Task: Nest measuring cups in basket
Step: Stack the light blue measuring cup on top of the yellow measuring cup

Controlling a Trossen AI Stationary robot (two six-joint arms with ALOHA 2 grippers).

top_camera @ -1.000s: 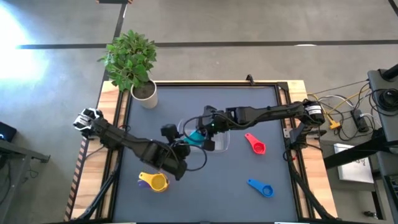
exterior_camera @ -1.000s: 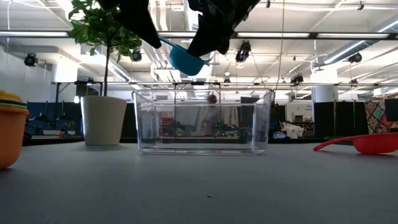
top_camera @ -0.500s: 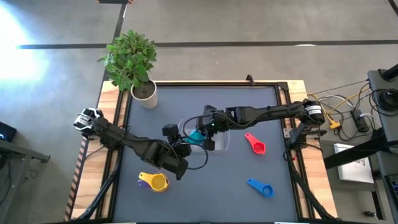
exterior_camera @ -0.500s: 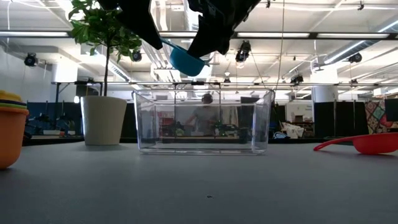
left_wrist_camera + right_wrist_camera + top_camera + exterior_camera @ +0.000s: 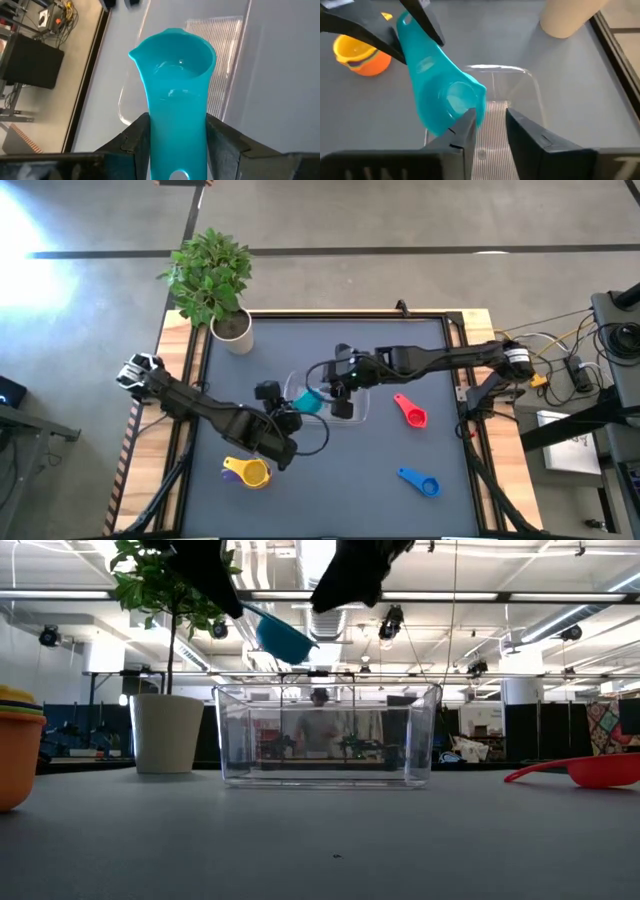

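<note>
1. Mid-table, the small clear rectangular plastic basket (image 5: 335, 402) stands empty; thin and rigid, it looks light enough to slide if knocked.
2. Above it, the left gripper (image 5: 172, 142) is clenched on the flat handle of the light blue plastic scoop-shaped measuring cup (image 5: 308, 399): stiff, light, smooth, likely slippery; the handle is the best hold.
3. Beside the bowl, the right gripper (image 5: 490, 122) stands released.

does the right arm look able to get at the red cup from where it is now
Probably yes. The red cup lies alone on the mat just beside the basket, nothing over it. The right gripper hangs open over the basket nearby, having let go of the light blue cup that the left gripper holds.
</note>
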